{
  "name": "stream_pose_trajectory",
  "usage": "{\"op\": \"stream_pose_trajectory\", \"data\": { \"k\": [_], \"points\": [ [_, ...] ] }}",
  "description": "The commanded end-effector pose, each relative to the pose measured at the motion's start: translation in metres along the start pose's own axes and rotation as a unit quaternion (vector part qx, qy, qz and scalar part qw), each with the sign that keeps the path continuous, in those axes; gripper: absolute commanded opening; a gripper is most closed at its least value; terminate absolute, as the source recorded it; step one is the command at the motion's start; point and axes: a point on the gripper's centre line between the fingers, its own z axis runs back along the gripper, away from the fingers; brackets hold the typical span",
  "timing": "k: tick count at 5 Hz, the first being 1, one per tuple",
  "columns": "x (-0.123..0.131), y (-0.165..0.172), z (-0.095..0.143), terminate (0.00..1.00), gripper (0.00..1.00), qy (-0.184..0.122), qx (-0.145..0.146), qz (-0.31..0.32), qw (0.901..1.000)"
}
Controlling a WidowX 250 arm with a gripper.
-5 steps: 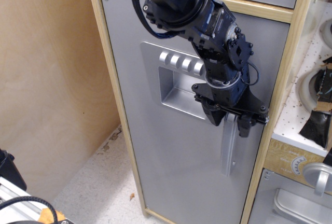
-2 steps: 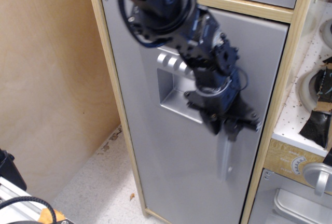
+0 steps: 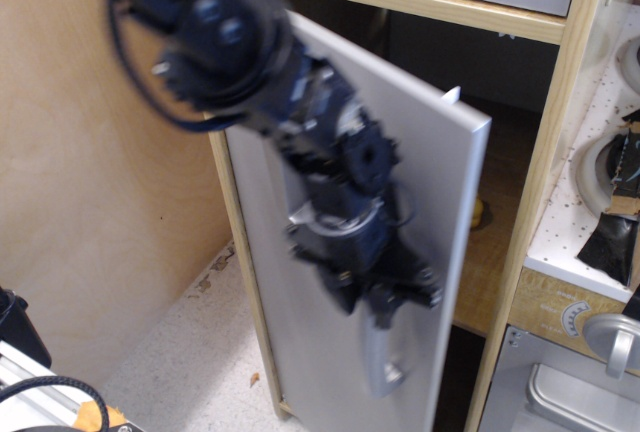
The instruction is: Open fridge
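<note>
While ajar, fridge [image 3: 455, 202] handle [image 3: 380, 362] btwn fingers [image 3: 372, 304].

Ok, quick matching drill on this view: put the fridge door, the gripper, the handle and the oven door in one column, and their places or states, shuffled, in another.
Things:
1. fridge door
2. gripper
3. handle
4. oven door

Places or states:
A. bottom right corner, only partly in frame
B. swung partly open, dark inside showing
C. at the top of the handle, blurred
D. silver bar below the gripper

Pairs: 1-B, 2-C, 3-D, 4-A
</note>
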Motion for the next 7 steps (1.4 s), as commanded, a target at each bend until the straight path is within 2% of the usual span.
{"op": "stream_pose_trajectory", "data": {
  "k": [1, 2, 4, 5, 6, 7],
  "points": [
    [-0.043, -0.011, 0.020, 0.00, 1.00, 0.001, 0.009, 0.035, 0.9994],
    [-0.054, -0.029, 0.015, 0.00, 1.00, 0.007, 0.001, 0.056, 0.9984],
    [-0.046, -0.083, 0.011, 0.00, 1.00, 0.012, -0.021, 0.079, 0.9966],
    [-0.033, -0.114, 0.011, 0.00, 1.00, 0.005, -0.035, 0.082, 0.9960],
    [-0.013, -0.135, 0.013, 0.00, 1.00, 0.002, -0.048, 0.053, 0.9975],
    [0.010, -0.135, 0.014, 0.00, 1.00, -0.017, -0.038, 0.003, 0.9991]
  ]
}}
